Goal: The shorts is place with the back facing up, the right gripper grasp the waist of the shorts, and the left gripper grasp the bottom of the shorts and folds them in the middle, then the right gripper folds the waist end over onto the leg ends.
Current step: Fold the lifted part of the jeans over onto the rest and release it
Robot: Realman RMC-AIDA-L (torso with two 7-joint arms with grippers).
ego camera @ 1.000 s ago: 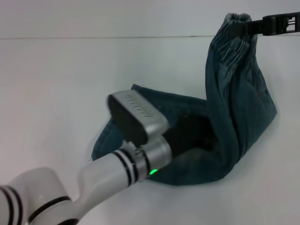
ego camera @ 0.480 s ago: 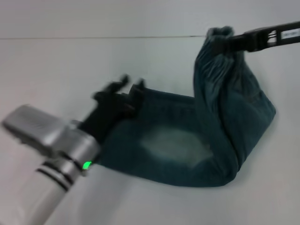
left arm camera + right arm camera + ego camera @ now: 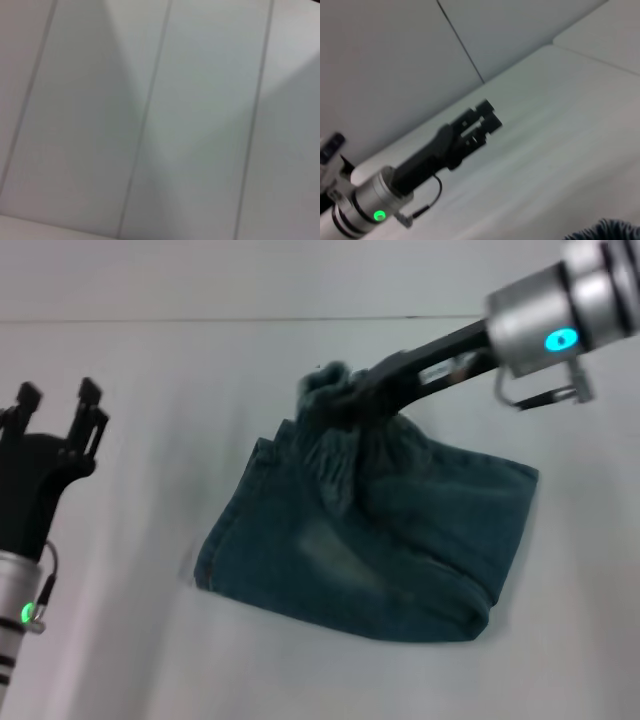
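Dark blue denim shorts [image 3: 370, 560] lie folded in half on the white table [image 3: 130, 370] in the head view. My right gripper [image 3: 352, 398] reaches in from the upper right and is shut on the bunched waist [image 3: 325, 390], holding it up above the leg ends [image 3: 225, 550]. At the far left my left gripper [image 3: 57, 402] is off the cloth, raised, open and empty. The right wrist view shows that left gripper [image 3: 487, 116] farther off and a corner of the shorts [image 3: 606, 230]. Only pale panels appear in the left wrist view.
A pale wall [image 3: 200, 280] runs along the table's far edge. White tabletop surrounds the shorts on every side.
My left gripper has pulled away from the leg hem to the far left. The right gripper has swung the waist leftward and lower, over the folded legs.
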